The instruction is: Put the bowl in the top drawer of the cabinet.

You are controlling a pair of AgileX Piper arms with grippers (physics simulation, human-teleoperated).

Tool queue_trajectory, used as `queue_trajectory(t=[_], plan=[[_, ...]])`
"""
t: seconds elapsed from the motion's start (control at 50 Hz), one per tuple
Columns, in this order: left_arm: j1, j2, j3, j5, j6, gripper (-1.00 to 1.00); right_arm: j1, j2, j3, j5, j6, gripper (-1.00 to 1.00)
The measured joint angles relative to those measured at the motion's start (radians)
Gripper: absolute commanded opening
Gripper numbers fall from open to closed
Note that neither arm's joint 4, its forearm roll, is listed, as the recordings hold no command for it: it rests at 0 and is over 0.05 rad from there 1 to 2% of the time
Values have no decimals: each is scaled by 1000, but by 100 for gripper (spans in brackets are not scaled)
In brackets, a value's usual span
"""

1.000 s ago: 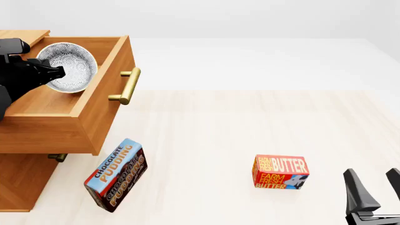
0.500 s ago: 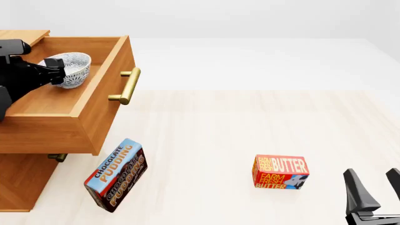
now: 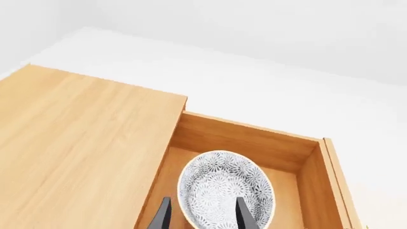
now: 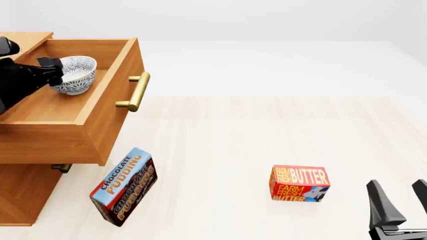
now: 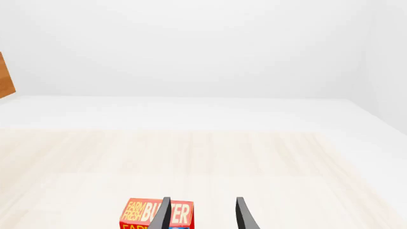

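1. Bowl (image 4: 75, 75) sits upright on the floor of the top drawer (image 4: 100, 125), which stands pulled out from the cabinet (image 4: 20, 200); the placing looks done.
2. Left claw (image 4: 55, 70) is at the bowl's near-left side. In the left wrist view its fingers (image 3: 245, 217) are spread, one over the bowl's rim (image 3: 226, 193) and one outside it, pinching nothing.
3. The bowl lies straight ahead of and just below this claw, towards the drawer's back wall. Being round, it has no long axis to line up with.
4. The coming move, I judge, is only to lift the left claw up and out without catching the rim. The inner finger is the risk.
5. To the right of the left claw, beyond the brass handle (image 4: 135, 92), a chocolate pudding box (image 4: 123, 186) leans on the desk (image 4: 253, 135) below the drawer front.
6. Further right stands the butter box (image 4: 299, 183), just ahead of the right claw (image 4: 402, 200).
7. Right claw is spread too, holding nothing, well apart from the bowl; the left arm is by far the nearer.
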Motion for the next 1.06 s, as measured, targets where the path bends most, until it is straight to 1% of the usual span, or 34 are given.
queue_trajectory(t=[0.26,0.42,0.76,1.06], plan=[[18,-88,-5,22,-5,100,0,0,0,0,0,100],[11,-145,-9,42,-4,100,0,0,0,0,0,100],[-39,-246,-5,84,6,100,0,0,0,0,0,100],[-94,-318,19,126,9,100,0,0,0,0,0,100]])
